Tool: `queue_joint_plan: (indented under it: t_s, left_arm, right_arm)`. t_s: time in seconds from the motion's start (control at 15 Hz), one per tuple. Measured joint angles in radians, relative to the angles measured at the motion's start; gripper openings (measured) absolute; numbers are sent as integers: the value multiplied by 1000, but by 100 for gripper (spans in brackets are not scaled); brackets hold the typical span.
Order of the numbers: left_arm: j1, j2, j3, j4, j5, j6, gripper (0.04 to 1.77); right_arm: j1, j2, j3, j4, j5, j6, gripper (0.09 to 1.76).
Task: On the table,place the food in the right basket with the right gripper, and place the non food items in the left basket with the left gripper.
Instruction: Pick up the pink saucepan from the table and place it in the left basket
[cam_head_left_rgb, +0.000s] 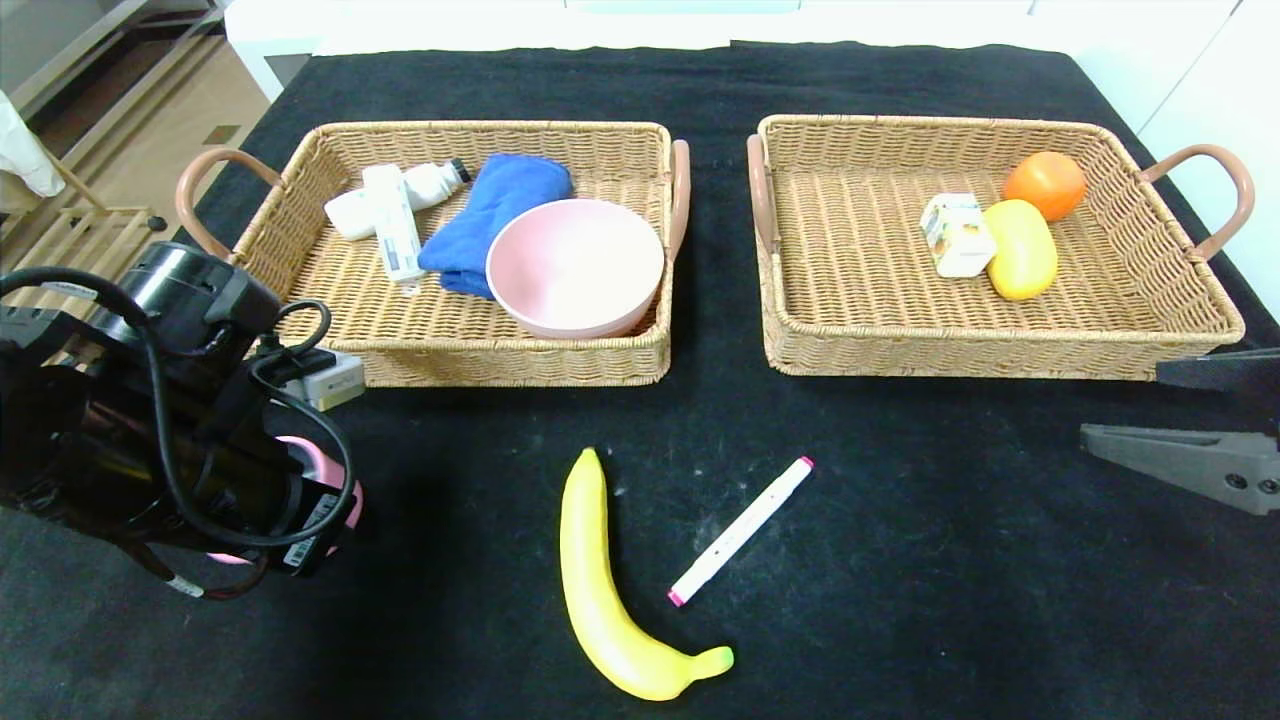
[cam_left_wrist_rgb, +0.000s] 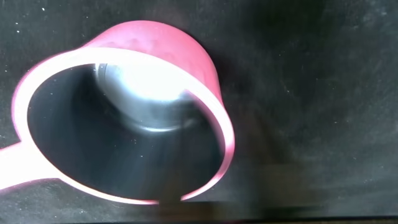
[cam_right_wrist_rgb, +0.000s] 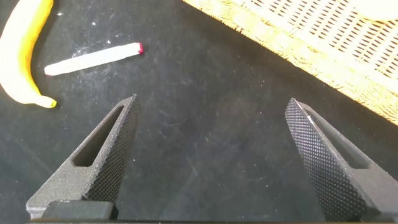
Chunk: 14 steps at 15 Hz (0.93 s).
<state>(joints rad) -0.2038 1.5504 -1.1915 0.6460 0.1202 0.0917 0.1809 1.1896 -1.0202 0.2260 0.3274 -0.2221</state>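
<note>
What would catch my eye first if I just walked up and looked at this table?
Probably the long yellow banana on the black cloth near the front, with a white marker beside it. Behind them stand two wicker baskets: the left basket holds a pink bowl, a blue cloth and bottles, the right basket an orange and other food. At the front left, the left gripper is at a pink cup.

Woven wicker baskets (cam_head_left_rgb: 470, 350); matt black cloth table (cam_head_left_rgb: 900, 560); glossy banana (cam_head_left_rgb: 600, 590); smooth pink cup (cam_left_wrist_rgb: 186, 56).
</note>
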Motion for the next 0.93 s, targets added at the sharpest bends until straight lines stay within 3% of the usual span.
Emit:
queue_joint_plan:
  t_s: [0.93]
  left_arm:
    - [-19, -22, -11, 8, 4, 9, 17]
  right_arm:
    - [-1, -2, 5, 1, 0, -19, 171]
